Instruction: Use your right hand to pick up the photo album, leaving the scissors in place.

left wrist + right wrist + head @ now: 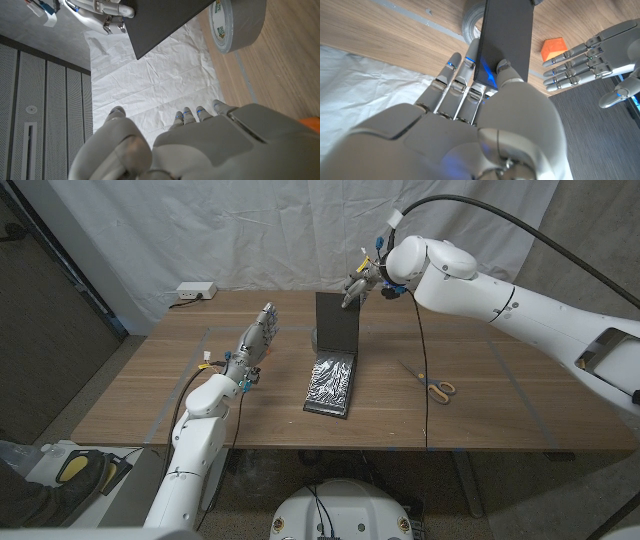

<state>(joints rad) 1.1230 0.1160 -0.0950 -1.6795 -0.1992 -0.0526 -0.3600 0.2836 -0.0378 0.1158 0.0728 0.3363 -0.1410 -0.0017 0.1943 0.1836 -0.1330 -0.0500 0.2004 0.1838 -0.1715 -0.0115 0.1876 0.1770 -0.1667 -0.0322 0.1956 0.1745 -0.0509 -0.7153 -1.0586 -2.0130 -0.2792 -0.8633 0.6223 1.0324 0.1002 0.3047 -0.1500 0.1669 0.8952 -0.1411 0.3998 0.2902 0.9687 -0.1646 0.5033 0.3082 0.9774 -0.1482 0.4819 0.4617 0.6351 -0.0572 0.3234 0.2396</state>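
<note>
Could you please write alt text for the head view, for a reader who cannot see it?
The right hand grips the top edge of the black photo album, whose cover stands upright over its shiny open page. The scissors lie untouched on the wooden table; the left hand hovers open.

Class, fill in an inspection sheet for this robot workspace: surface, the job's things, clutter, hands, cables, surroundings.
Surface: wooden table, tape lines marked on it.
Job's things: photo album open, its cover lifted upright, silvery page lying on the table; scissors lying apart to its right.
Clutter: tape roll behind the album; orange block.
Hands: right hand pinches the cover's top edge; left hand open, fingers extended.
Cables: black cable hanging from the right arm.
Surroundings: white backdrop cloth; power strip.
</note>
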